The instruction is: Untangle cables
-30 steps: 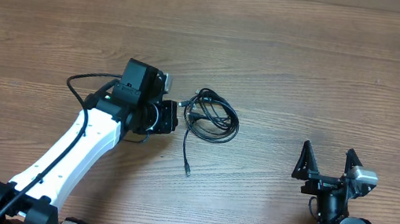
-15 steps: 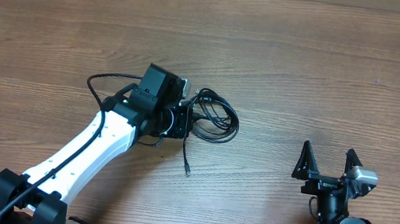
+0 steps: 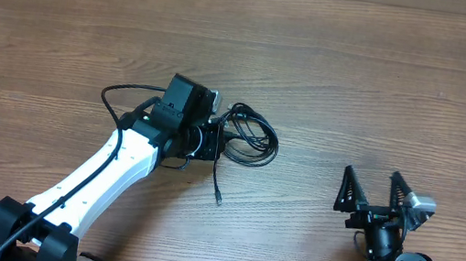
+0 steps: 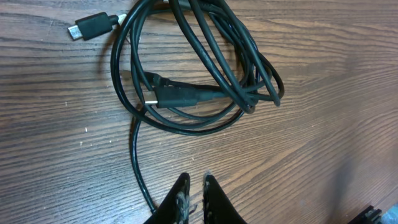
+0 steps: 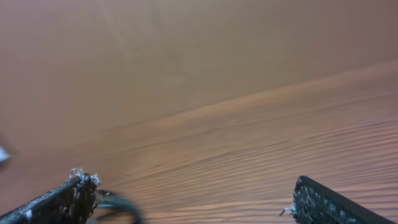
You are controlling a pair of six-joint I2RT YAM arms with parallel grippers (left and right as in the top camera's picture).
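The cables (image 3: 248, 138) are a tangle of thin black cords coiled on the wooden table near its middle, with a loose end (image 3: 217, 197) trailing toward me. In the left wrist view the coil (image 4: 205, 68) fills the top, with a plug (image 4: 87, 28) at upper left and another plug (image 4: 168, 96) inside the loops. My left gripper (image 3: 211, 138) sits at the coil's left edge; its fingers (image 4: 194, 183) are nearly together with nothing between them, just short of the coil. My right gripper (image 3: 376, 187) is open and empty at the lower right, far from the cables; its fingers (image 5: 186, 199) are wide apart.
The wooden table (image 3: 387, 89) extends on all sides of the coil. The left arm's own thick black wire (image 3: 118, 95) loops beside its wrist. A blurred dark shape (image 5: 118, 208) shows by the right gripper's left finger.
The left arm moved right up to the coil's edge a second ago, then stopped. The right gripper has shifted slightly left and tilted, still open.
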